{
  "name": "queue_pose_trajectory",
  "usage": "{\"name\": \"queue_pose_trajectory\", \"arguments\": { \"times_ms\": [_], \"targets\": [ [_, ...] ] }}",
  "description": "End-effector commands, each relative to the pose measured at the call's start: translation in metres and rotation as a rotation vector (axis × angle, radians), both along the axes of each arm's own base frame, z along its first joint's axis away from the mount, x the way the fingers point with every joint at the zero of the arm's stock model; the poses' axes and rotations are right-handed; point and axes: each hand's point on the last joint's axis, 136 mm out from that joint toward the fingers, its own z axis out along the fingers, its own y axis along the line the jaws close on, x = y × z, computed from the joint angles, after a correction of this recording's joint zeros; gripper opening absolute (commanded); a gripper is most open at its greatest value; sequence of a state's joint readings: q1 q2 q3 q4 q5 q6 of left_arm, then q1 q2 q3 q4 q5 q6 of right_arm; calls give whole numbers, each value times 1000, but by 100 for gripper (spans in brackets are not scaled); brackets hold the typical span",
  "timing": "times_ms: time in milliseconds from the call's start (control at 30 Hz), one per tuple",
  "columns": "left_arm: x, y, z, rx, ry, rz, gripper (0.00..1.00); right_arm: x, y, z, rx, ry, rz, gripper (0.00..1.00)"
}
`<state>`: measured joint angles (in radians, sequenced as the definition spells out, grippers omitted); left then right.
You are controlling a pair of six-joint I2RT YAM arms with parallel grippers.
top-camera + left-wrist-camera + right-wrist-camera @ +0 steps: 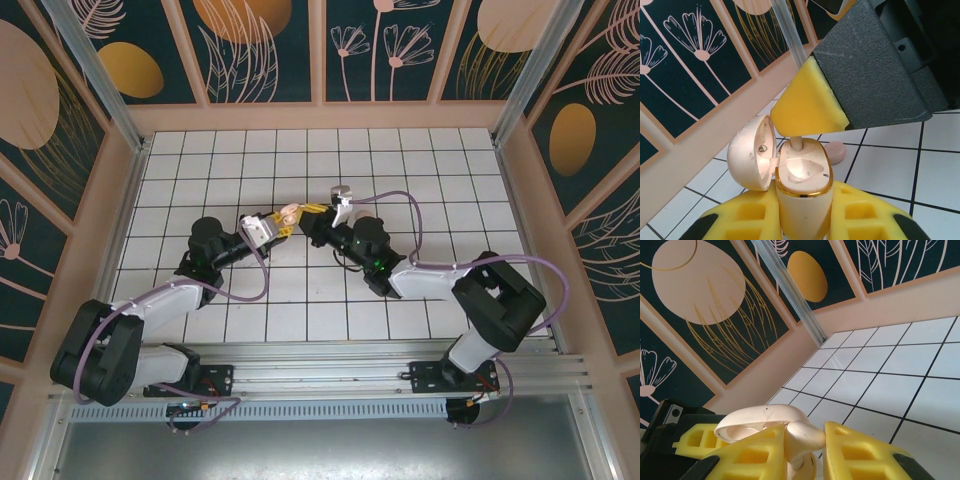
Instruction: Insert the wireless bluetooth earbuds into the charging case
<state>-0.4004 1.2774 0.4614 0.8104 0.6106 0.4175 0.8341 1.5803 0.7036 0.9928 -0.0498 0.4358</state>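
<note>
The surface [400, 180] is lit brightly and evenly; only faint, soft shadows are cast. In wrist views the nearest foreground is slightly blurred.

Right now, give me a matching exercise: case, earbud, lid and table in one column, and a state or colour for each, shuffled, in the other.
Things:
1 case
2 earbud
3 lid
4 table

States:
A white with a dark grid
B pinched in the right gripper
C swung open
D held in the left gripper

Pairs: 1-D, 2-B, 3-C, 4-A
</note>
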Motion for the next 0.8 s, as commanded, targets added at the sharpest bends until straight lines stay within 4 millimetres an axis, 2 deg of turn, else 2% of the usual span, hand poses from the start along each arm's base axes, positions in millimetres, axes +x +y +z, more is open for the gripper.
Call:
{"name": "queue_pose_trajectory", "arguments": {
  "times_ms": [0,200,400,467,767],
  "targets": [
    [-8,-4,24,-42,-70,-37,9,0,8,9,25,-18,23,23],
    [-7,-3,22,-36,-68,-30,9,-9,7,20,57,-58,57,33],
    [-7,-4,19,-32,-50,-33,8,-20,4,38,81,-94,108,54],
    [-8,-5,18,-42,-29,-43,9,-23,-1,43,89,-102,114,58],
    [-16,-17,30,-227,139,-149,9,-31,-31,67,113,-112,119,62]
  ]
}}
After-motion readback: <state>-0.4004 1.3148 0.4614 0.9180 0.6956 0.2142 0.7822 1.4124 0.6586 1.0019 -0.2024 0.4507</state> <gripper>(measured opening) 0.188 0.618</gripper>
